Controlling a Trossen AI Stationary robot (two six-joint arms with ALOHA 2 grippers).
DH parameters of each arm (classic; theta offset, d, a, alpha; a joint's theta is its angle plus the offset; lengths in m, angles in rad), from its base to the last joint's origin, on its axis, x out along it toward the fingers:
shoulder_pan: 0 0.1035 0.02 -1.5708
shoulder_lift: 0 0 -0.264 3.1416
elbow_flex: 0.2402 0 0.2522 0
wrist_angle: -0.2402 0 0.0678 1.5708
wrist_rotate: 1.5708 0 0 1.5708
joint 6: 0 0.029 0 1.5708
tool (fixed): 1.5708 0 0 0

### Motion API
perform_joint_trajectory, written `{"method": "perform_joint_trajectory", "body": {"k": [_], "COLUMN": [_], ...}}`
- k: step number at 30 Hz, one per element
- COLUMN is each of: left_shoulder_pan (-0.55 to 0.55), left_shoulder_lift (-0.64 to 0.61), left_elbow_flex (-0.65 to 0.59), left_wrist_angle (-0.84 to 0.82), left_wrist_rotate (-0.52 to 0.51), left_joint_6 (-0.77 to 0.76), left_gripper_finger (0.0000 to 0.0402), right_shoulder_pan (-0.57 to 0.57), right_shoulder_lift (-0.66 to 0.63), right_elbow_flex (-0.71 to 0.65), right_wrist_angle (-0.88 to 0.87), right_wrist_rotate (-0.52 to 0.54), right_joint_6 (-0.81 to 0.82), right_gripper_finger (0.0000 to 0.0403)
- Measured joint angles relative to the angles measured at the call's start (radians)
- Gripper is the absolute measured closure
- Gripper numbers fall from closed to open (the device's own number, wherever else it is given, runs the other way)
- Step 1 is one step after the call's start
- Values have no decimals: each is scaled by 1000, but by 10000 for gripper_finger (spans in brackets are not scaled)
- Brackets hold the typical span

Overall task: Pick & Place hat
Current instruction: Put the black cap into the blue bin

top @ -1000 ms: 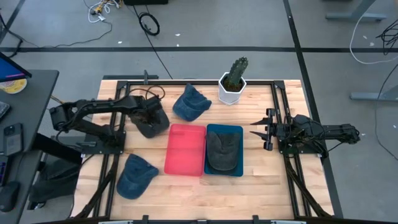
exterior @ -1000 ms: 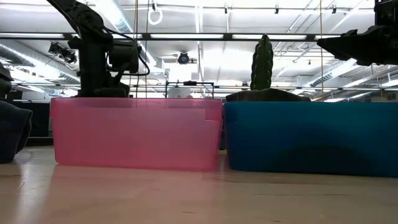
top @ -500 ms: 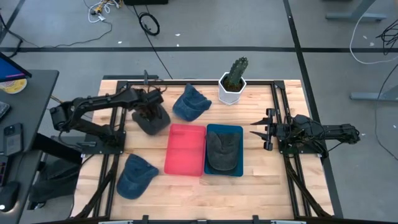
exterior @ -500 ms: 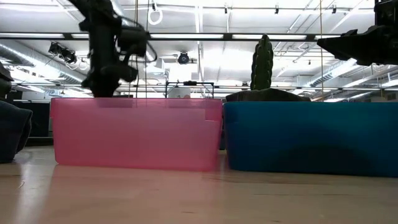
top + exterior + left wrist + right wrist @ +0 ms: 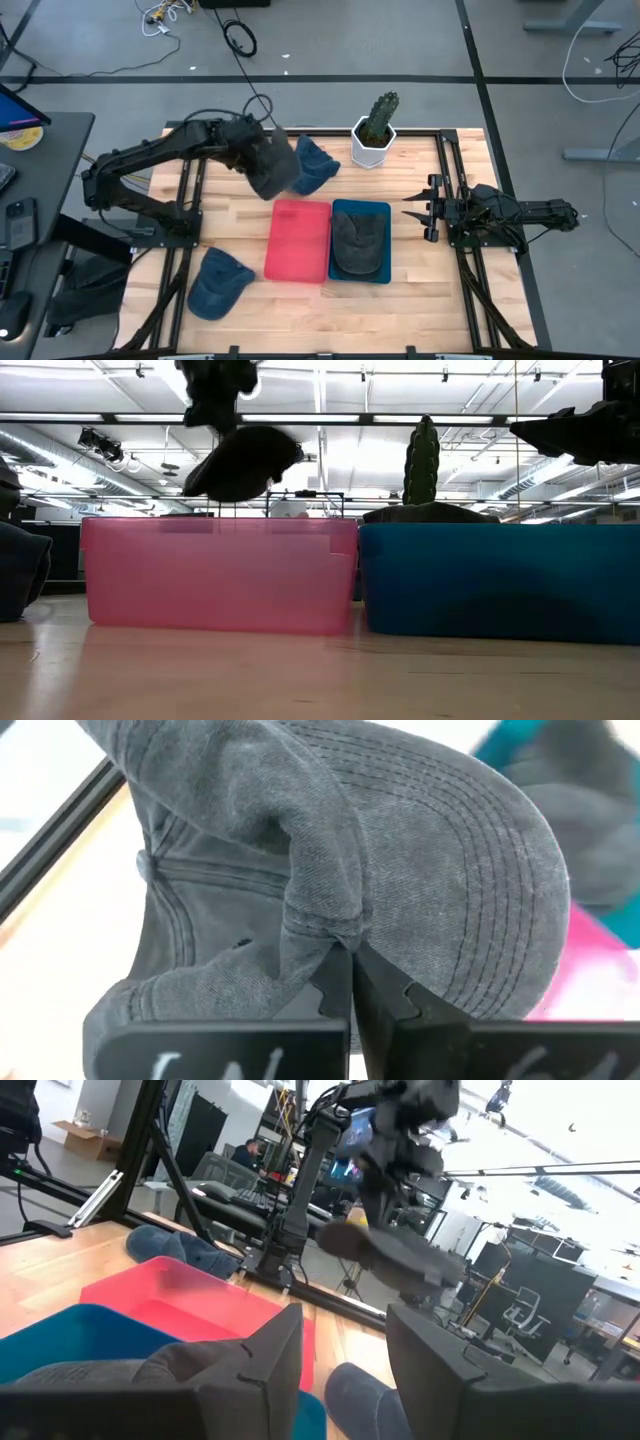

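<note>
A dark grey hat hangs in the air beyond the far left corner of the red bin; my left gripper is shut on it. In the low view the hat floats above the red bin's rim. Another grey hat lies in the blue bin. One blue hat lies on the table at the far side, another near the left front. My right gripper waits open at the right, clear of everything. My left gripper pinches a raised fold of the hat's crown cloth between its two fingers, beside the stitched brim. The fingers come from above, slanting down. The hat hangs below them, tilted and lifted clear of the table and the bins.
A potted cactus in a white pot stands at the far edge, right of the blue hat. Black rails frame the table. Bare wood lies in front of the bins.
My left gripper has shut on the grey hat where it lay on the table and has risen with it, drifting a little toward the far blue hat. The hat has been lifted clear of the table and now hangs above bin height.
</note>
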Motion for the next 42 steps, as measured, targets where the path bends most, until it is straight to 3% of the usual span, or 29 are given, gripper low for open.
{"method": "perform_joint_trajectory", "body": {"k": [7, 17, 26, 36, 42], "left_shoulder_pan": [-204, -425, -461, -466, -474], "left_shoulder_lift": [64, 388, 631, 818, 893], "left_elbow_flex": [79, 372, 628, 640, 640], "left_wrist_angle": [120, 165, 137, 170, 231], "left_wrist_rotate": [-14, -118, -133, -160, -111], "left_joint_6": [0, 63, 103, 66, 63], "left_gripper_finger": [399, 399, 399, 399, 399], "right_shoulder_pan": [0, 0, 0, 0, 0], "right_shoulder_lift": [0, 0, 0, 0, 0], "right_elbow_flex": [0, 0, 0, 0, 0], "right_wrist_angle": [0, 0, 0, 0, 0], "right_wrist_rotate": [0, 0, 0, 0, 0], "right_joint_6": [0, 0, 0, 0, 0], "right_gripper_finger": [254, 254, 254, 254, 254]}}
